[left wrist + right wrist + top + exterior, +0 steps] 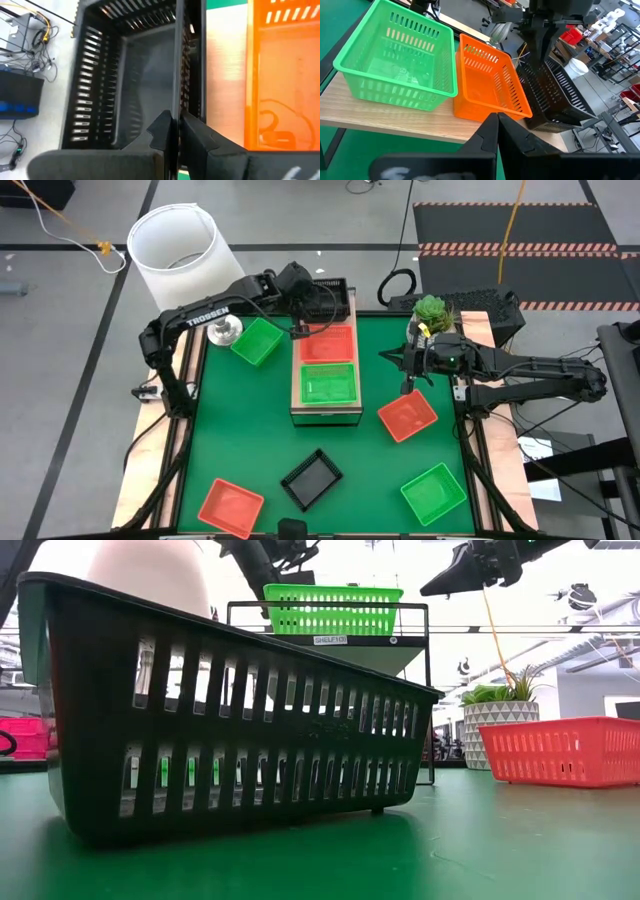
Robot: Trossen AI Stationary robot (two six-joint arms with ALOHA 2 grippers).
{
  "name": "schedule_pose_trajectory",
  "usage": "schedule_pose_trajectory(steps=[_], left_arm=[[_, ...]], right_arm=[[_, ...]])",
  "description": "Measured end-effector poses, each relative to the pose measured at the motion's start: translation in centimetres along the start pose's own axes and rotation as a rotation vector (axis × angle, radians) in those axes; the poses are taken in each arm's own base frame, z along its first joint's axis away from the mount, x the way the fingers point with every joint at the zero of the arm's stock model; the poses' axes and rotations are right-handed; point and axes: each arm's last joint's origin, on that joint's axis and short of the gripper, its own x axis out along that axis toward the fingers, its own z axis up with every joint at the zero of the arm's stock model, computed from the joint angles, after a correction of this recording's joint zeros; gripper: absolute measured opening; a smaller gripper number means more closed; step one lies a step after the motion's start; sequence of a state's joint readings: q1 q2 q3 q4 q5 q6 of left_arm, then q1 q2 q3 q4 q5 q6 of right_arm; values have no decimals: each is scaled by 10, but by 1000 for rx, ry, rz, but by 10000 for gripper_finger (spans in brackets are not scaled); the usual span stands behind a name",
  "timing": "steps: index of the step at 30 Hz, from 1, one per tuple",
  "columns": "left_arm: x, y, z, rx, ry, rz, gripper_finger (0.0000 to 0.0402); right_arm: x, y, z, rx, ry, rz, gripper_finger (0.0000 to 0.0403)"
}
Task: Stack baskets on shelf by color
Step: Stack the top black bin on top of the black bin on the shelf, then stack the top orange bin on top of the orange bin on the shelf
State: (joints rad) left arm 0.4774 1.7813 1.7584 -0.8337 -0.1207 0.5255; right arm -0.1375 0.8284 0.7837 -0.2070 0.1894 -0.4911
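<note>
The shelf [325, 412] stands mid-table. On it a green basket [330, 383] sits at the near end and an orange-red basket [327, 343] in the middle, both resting on their bottoms. A black basket [328, 298] is at the shelf's far end, and my left gripper [176, 131] is shut on it. That basket shows tilted in the right wrist view [552, 95]. My right gripper [405, 372] hovers to the right of the shelf, above the table. Its fingers [487, 132] are shut and hold nothing. My left gripper pinches the black basket's wall [178, 85] that faces the orange-red basket, one finger inside and one outside. The fingers [540, 35] come from above, pointing down. The basket hangs tilted at the shelf's far end; whether its bottom touches the board, I cannot tell.
Loose baskets lie on the green table: green [257, 341] left of the shelf, orange-red [407, 415] right of it, black [311, 478], orange-red [230, 507] and green [434, 493] near the front edge. A white bucket [182, 242] and a potted plant [431, 310] stand at the far side.
</note>
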Motion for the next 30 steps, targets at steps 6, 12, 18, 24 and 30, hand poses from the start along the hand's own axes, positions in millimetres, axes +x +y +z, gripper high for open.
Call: schedule_pose_trajectory(steps=[6, 12, 18, 24, 30], left_arm=[[0, 0, 0, 3, -1, 0, 42], [0, 1, 2, -4, -22, 13, 79], [-1, -3, 7, 18, -43, 13, 118], [-20, -9, 16, 33, -111, 44, 120], [-58, -23, 18, -92, -149, 22, 120]], right_arm=[[0, 0, 0, 0, 0, 0, 0], [0, 0, 0, 0, 0, 0, 0], [0, 0, 0, 0, 0, 0, 0], [0, 0, 0, 0, -1, 3, 0], [0, 1, -1, 10, 10, 9, 0]])
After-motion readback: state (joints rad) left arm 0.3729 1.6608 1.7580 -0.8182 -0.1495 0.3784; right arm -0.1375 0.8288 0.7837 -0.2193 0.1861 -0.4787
